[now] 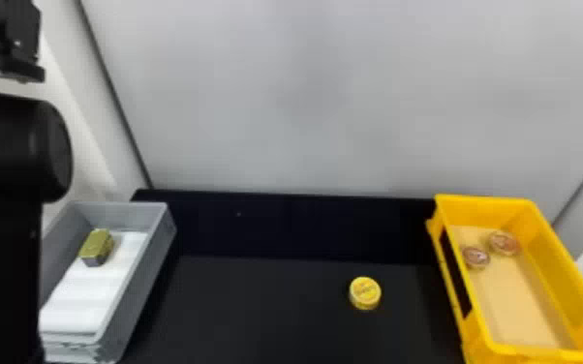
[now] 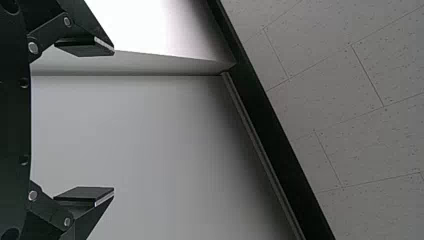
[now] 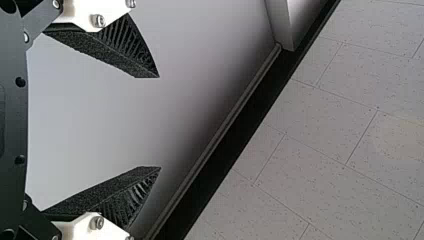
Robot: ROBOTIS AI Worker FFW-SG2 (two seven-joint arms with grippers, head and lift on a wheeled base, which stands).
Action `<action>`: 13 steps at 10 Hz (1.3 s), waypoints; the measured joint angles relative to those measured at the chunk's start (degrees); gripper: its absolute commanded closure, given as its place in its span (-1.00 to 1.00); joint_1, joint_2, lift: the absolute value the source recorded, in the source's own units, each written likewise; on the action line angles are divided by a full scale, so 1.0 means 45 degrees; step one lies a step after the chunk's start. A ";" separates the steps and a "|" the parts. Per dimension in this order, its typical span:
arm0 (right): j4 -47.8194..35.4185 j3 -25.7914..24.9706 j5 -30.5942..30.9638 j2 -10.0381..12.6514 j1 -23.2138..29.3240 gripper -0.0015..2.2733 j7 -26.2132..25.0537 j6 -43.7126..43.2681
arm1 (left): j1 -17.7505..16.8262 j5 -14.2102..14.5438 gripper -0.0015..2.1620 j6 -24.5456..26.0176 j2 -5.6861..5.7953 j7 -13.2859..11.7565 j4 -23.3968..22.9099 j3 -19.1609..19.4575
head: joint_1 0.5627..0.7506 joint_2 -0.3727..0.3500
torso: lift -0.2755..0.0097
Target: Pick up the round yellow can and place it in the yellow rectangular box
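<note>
While both pairs of fingers stand wide, the can (image 1: 364, 292) sits on the black table (image 1: 266, 314), touching neither pair. It is squat, round and yellow, its flat top facing up with darker marks. It lies between the 2 boxes, nearer the yellow box (image 1: 479, 213) than the gray box (image 1: 152, 276). The left fingers (image 2: 82, 48) and the right fingers (image 3: 112, 56) each have the pale wall (image 1: 329, 97) behind their gap; the can is outside both grips. The yellow box holds 2 round tins (image 1: 503, 243) with reddish tops, the gray box 1 greenish block (image 1: 97, 244).
</note>
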 measured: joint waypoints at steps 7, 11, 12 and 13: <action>-0.0029 0.0032 -0.0014 -0.0017 -0.0029 -0.87 0.0026 0.0077 | 0.0002 0.0000 -0.75 0.0065 0.0020 -0.0037 -0.0008 0.0034 | 0.07 0.18 | 0.86; 0.0068 -0.0154 -0.1462 0.0115 0.0092 -0.85 -0.0275 0.2404 | -0.0124 -0.0002 -0.75 0.0097 0.0016 -0.0043 -0.0008 -0.0018 | 0.07 0.18 | 0.86; 0.0101 -0.0314 -0.2165 0.0293 0.0210 -0.84 -0.0368 0.3569 | -0.0183 -0.0009 -0.75 0.0099 0.0007 -0.0043 -0.0008 -0.0044 | 0.07 0.18 | 0.86; 0.0204 -0.0554 -0.2799 0.0597 0.0403 -0.84 -0.0293 0.4729 | -0.0236 -0.0015 -0.75 0.0099 0.0001 -0.0041 -0.0008 -0.0068 | 0.07 0.18 | 0.86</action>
